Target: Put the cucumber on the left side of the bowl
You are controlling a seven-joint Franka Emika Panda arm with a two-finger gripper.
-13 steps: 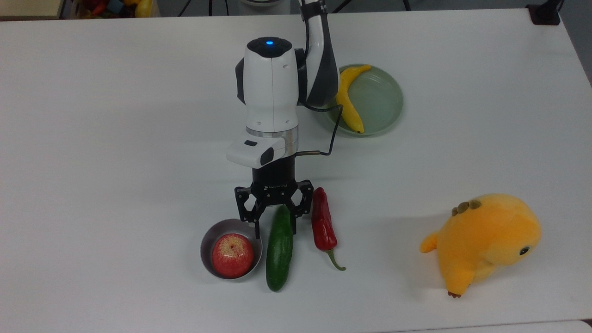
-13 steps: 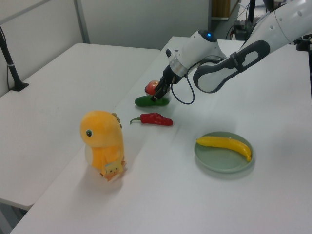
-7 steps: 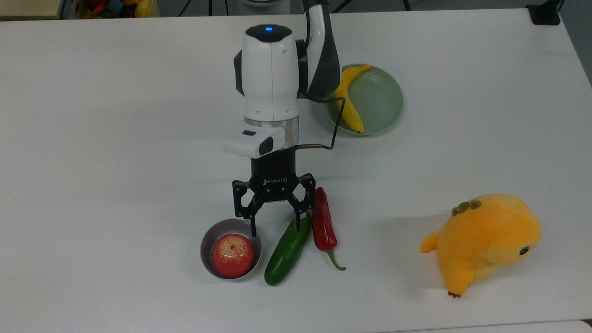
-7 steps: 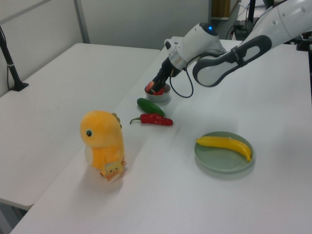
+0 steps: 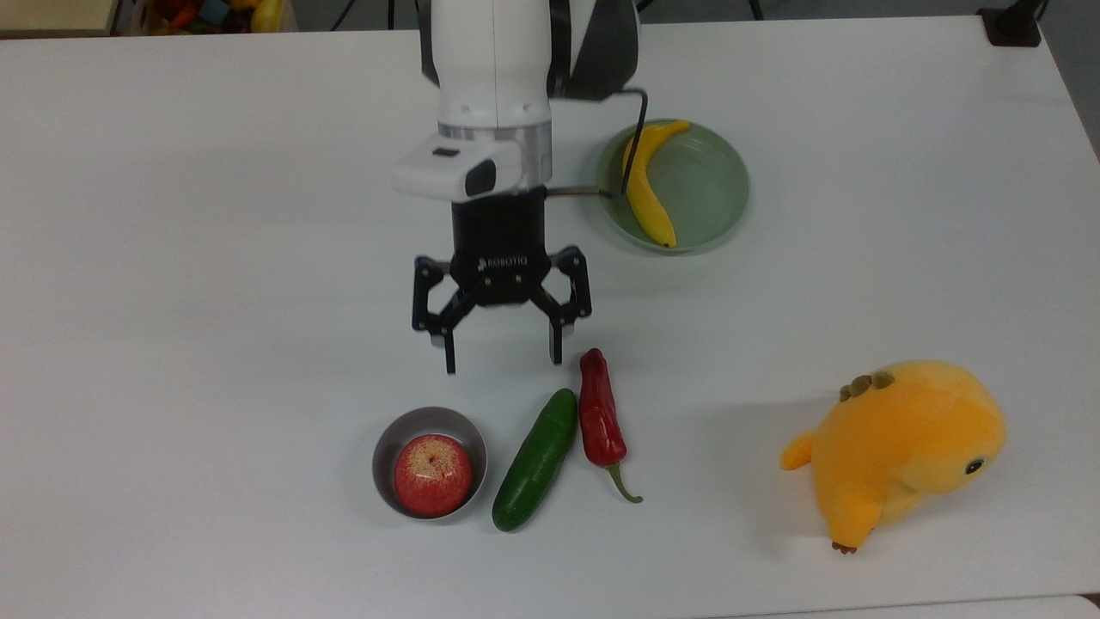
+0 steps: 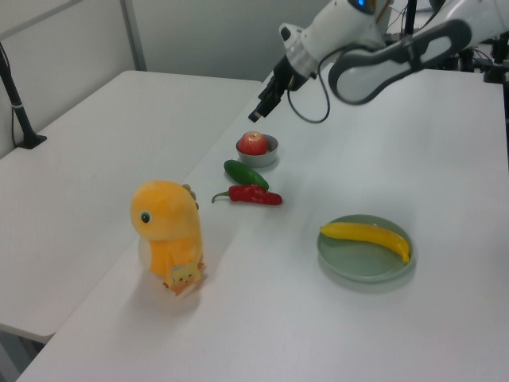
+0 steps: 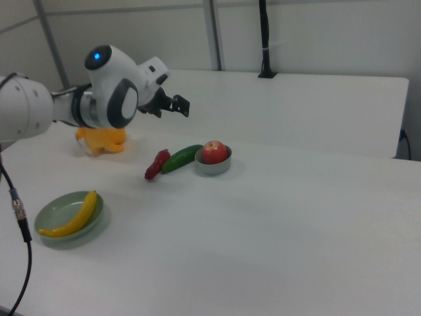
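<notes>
The gripper (image 5: 500, 351) has lifted clear of the table, jaws wide open and empty, where 1 second ago it straddled the cucumber (image 5: 534, 460). The cucumber has swung askew and now lies between the bowl (image 5: 382, 440) and the chili (image 5: 600, 420), on the top view's right of the bowl. The grasp probably slipped; it likely needs another try.

The cucumber (image 5: 534, 461) has smooth, glossy skin. The bowl (image 5: 384, 446) looks like dull grey metal. The plush toy (image 5: 898, 450) is soft, fuzzy cloth; the counter (image 5: 215, 258) matt white.
</notes>
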